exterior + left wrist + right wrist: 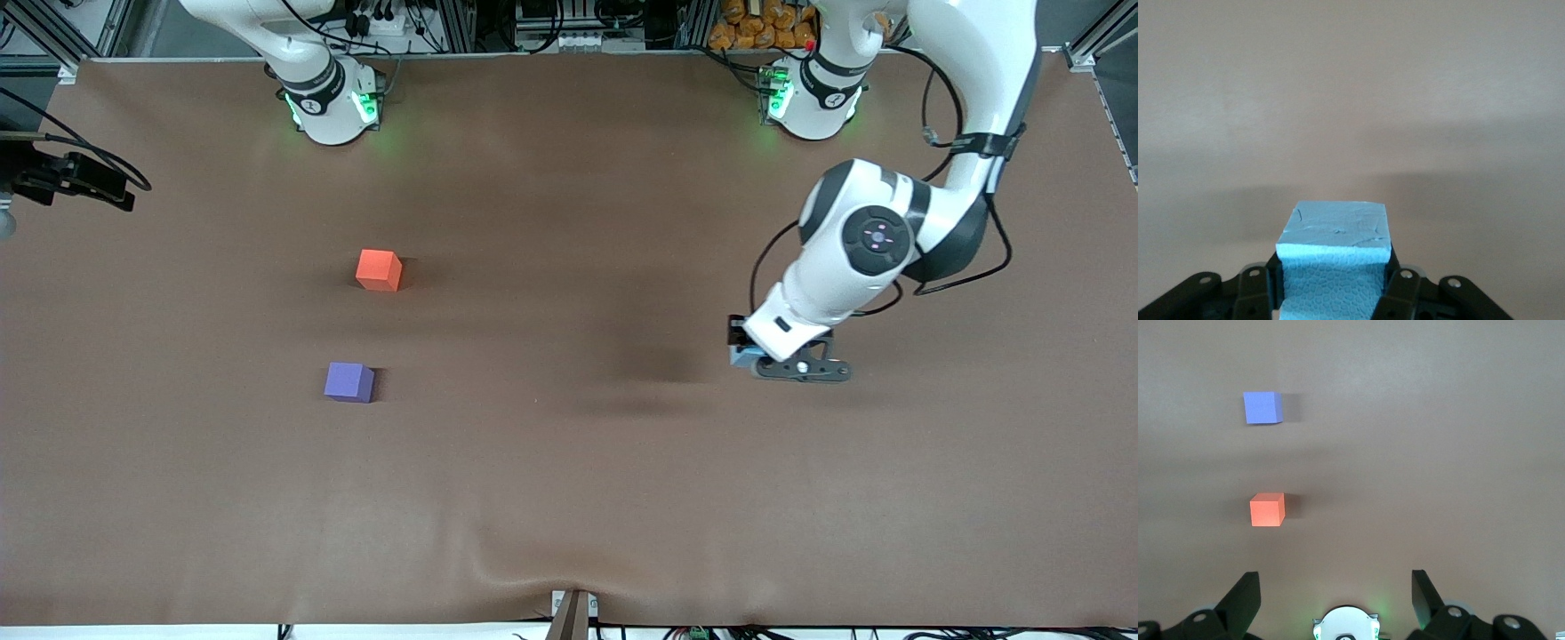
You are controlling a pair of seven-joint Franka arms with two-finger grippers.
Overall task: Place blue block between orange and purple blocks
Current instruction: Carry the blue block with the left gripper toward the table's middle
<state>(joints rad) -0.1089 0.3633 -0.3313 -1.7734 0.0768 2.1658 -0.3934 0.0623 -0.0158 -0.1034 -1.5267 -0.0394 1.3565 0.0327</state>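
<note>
The blue block (740, 357) is held in my left gripper (757, 363), which is shut on it above the table toward the left arm's end. In the left wrist view the block (1335, 230) fills the gap between the black fingers (1403, 293). The orange block (379, 269) sits on the table toward the right arm's end. The purple block (348, 382) sits nearer the front camera than the orange one, with a gap between them. The right wrist view shows the orange block (1267, 509) and the purple block (1262, 407). My right gripper (1335, 597) is open and empty, high over the table.
The brown table cloth (569, 498) has a wrinkle near its front edge. My black right gripper hangs in the air at the right arm's end. The right arm's base (329, 98) and the left arm's base (811, 98) stand along the back.
</note>
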